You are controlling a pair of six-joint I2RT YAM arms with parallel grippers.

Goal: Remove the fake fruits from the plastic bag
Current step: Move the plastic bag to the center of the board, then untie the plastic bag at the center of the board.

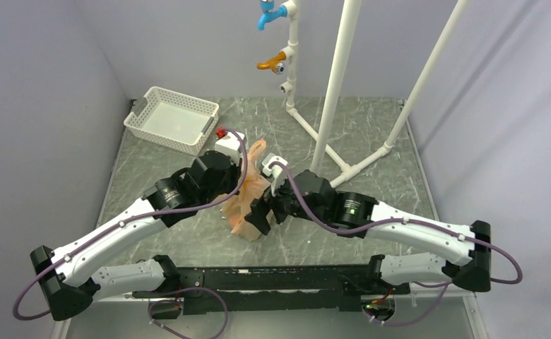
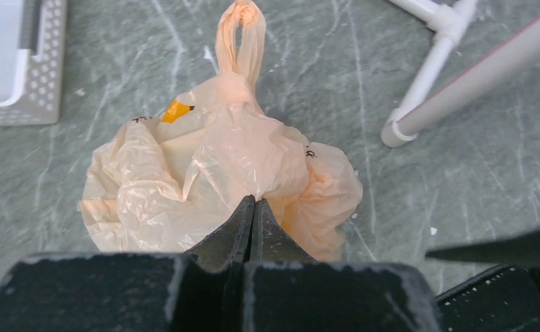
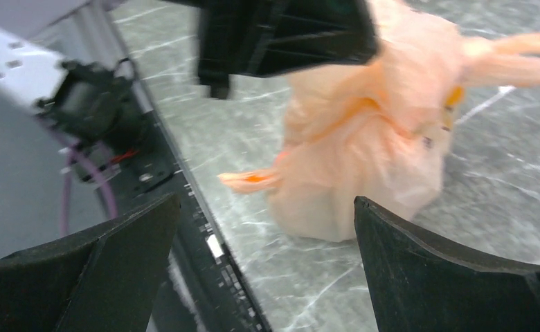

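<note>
The pale orange plastic bag (image 1: 248, 201) hangs bunched over the table between my two grippers, one loop handle (image 2: 240, 34) pointing away. The fake fruits are hidden inside it; only a yellow-orange patch (image 2: 176, 110) shows through the film. My left gripper (image 2: 253, 202) is shut, its tips pinching the film at the near top of the bag (image 2: 205, 166). In the top view it (image 1: 236, 203) comes at the bag from the left. My right gripper (image 3: 267, 228) is wide open, high over the table, with the bag (image 3: 364, 159) just ahead between its fingers and untouched. In the top view it (image 1: 262, 215) is at the bag's right.
A white mesh basket (image 1: 170, 120) stands at the back left and shows in the left wrist view (image 2: 18, 69). A white pipe frame (image 1: 336, 92) with an orange tap (image 1: 271, 63) and a blue tap (image 1: 269, 14) stands behind. The black base rail (image 1: 258, 272) runs along the near edge.
</note>
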